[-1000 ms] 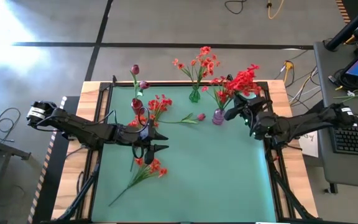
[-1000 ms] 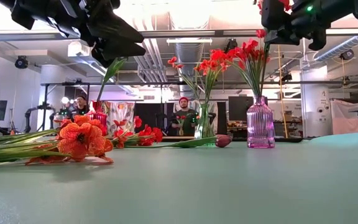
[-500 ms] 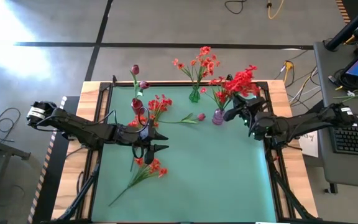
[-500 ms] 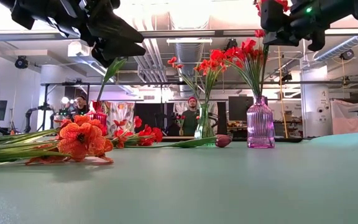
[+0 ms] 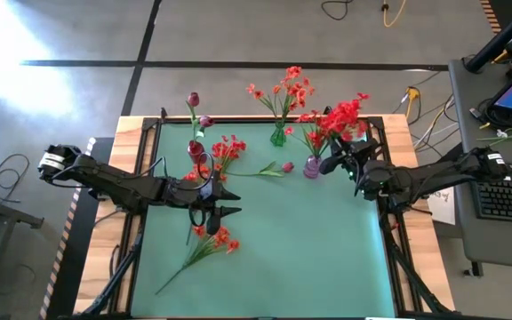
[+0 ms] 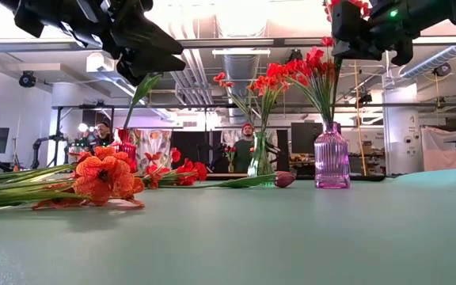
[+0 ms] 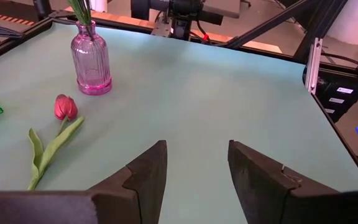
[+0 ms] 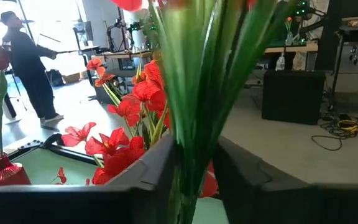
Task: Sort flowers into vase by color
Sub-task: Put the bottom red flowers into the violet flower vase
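The left gripper [image 5: 223, 203] is hanging over the green mat [image 5: 309, 240], left of middle, w/ its fingers [image 7: 148, 177] spread apart & nothing between them. Just in front of it an orange-red spray [image 5: 212, 240] is lying flat on the mat. Behind it a small red vase [image 5: 196, 149] is holding two dark tulip buds [image 5: 194, 100], & bright red flowers [image 5: 230, 148] are lying just beside that vase. Next, near the middle, one loose tulip [image 7: 65, 107] is lying on the mat, its bud near the purple vase [image 5: 313, 167]. A green vase [image 5: 278, 136] at the back edge is holding orange-red sprays [image 5: 284, 89]. On the right, the right gripper [image 5: 334, 163] is sitting just beside the purple vase & is pinching the green stems [image 8: 201, 93] of a bright red bunch [image 5: 343, 116] that is standing in that vase. In the low view, ppl [image 6: 246, 147] are standing in the room far behind the table.
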Tool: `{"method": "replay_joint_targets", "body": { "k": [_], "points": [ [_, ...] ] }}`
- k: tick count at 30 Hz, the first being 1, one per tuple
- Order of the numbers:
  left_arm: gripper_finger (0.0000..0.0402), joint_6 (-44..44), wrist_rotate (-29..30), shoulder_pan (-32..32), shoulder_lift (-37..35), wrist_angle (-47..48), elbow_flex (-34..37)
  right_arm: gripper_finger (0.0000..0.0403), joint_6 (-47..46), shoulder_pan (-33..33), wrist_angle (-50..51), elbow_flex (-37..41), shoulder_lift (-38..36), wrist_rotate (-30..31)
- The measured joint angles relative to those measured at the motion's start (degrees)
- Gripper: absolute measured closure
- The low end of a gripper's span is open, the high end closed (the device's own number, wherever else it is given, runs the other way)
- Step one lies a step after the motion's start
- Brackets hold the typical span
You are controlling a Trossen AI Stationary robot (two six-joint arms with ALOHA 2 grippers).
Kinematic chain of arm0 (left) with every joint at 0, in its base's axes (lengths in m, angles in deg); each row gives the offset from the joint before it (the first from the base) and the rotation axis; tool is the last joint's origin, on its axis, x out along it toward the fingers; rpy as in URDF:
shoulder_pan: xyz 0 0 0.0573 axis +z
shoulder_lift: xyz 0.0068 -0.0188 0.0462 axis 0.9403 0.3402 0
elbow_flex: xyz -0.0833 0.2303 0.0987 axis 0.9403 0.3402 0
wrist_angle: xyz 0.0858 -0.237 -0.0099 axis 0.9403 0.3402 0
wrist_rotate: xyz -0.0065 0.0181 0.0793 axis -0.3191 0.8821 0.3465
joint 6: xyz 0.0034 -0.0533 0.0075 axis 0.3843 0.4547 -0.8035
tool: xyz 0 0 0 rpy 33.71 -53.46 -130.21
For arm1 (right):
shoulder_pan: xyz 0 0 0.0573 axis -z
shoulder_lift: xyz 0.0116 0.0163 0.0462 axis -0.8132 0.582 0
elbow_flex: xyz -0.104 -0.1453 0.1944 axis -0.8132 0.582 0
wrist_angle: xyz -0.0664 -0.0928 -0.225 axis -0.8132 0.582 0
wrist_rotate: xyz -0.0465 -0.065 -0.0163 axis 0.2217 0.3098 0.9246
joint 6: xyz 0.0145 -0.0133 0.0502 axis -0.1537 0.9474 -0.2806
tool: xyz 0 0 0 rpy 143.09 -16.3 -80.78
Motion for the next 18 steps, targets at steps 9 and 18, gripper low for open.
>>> {"method": "replay_joint_targets", "body": {
  "k": [9, 18],
  "points": [
    [0.0243, 0.0, 0.0, 0.0, 0.0, 0.02, 0.0, 0.0194, -3.5, -1.9, 7.24, -0.04, -0.01, -1.17],
    [0.0243, 0.0, 0.0, 0.02, 0.0, 0.01, 0.0, 0.0184, -1.79, -1.83, 8.25, -1.36, -0.11, -4.04]
  ]
}}
